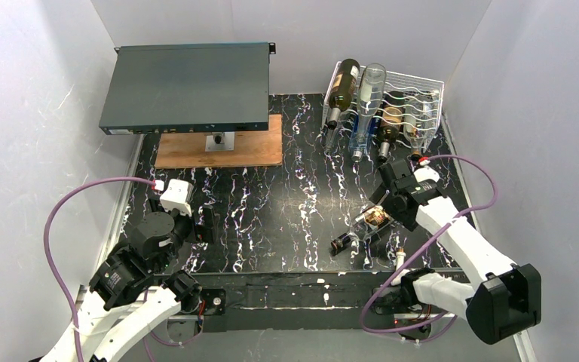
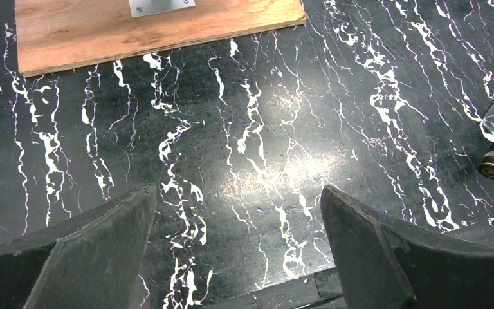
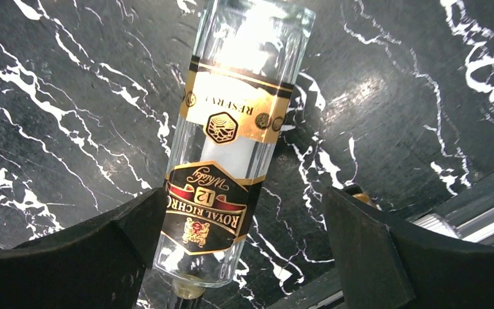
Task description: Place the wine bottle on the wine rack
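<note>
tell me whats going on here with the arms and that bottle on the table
The right tool is open and straddles a clear bottle lying on the table; the bottle is not gripped or lifted yet. The left tool hangs open over the table's left side, holding nothing. The rack at the far right already holds other bottles.

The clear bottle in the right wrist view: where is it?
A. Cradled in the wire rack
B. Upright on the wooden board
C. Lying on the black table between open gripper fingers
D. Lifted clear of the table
C: the bottle lies flat on the table, inside the open right gripper.
</note>
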### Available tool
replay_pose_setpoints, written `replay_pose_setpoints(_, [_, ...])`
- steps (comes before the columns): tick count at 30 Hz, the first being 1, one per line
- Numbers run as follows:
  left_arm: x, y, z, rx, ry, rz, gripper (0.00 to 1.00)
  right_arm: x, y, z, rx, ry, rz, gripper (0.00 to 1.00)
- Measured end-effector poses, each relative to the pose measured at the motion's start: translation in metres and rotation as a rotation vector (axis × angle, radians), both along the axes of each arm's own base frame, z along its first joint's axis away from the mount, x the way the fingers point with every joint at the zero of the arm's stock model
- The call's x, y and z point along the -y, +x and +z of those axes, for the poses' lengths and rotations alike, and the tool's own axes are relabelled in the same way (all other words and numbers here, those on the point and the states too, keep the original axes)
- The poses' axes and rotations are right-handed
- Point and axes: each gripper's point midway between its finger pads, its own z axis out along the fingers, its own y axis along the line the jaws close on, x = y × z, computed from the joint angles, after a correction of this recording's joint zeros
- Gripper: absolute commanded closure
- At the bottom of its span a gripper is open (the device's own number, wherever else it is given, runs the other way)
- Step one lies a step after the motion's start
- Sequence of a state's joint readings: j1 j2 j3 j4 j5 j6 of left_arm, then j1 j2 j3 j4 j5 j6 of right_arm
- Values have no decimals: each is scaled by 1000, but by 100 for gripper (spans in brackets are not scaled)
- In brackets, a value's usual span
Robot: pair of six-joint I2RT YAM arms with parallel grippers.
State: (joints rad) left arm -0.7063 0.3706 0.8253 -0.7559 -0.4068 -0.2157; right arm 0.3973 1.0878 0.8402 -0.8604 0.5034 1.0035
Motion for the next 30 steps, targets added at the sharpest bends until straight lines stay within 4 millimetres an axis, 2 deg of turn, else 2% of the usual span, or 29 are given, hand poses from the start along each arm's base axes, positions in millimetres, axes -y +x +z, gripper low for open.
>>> replay_pose_setpoints(11, [0,0,0,1,-1,0,1,-18,4,-35,-85,80,-62,0])
replay_pose_setpoints(18, [0,0,0,1,-1,0,1,-21,6,-51,-130,80,-105,0])
replay_pose_setpoints(25, [-1,-1,1,8,-6,0,1,-22,7,-60,-150,81,-135,11])
replay_pose_setpoints(30, [-1,-1,1,8,-7,0,1,-23,9,-67,-164,83,-155,12])
